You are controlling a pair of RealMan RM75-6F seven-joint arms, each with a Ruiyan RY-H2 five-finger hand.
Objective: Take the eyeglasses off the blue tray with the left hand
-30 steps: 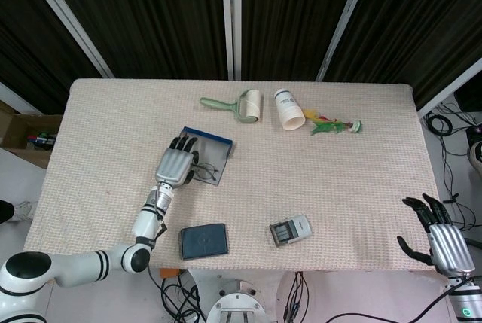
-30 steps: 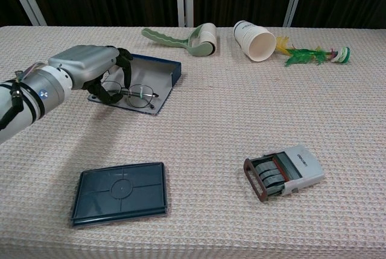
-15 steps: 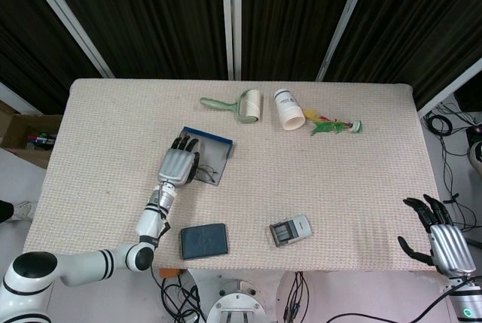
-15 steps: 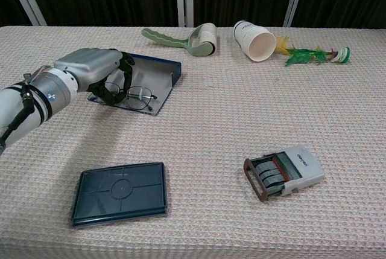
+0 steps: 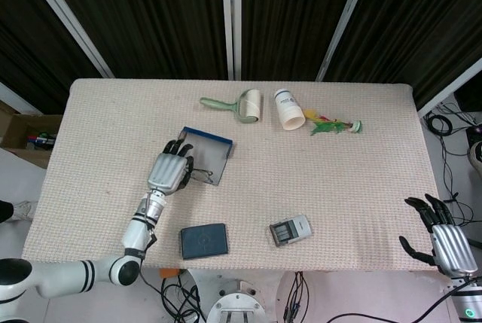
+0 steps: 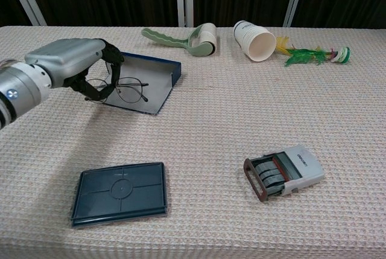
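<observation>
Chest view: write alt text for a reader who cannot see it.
The robot's left hand holds a pair of eyeglasses over the near edge of a blue tray on a woven tablecloth. In front lie a dark flat case and a date stamp; at the back lie a lint roller, a tipped paper cup and a feathered shuttlecock.

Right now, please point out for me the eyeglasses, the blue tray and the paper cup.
eyeglasses (image 6: 129,90), chest view, on the lens away from the hand.
blue tray (image 6: 158,92), chest view, on its bare grey floor.
paper cup (image 6: 256,40), chest view, on its open mouth, lying on its side.
</observation>
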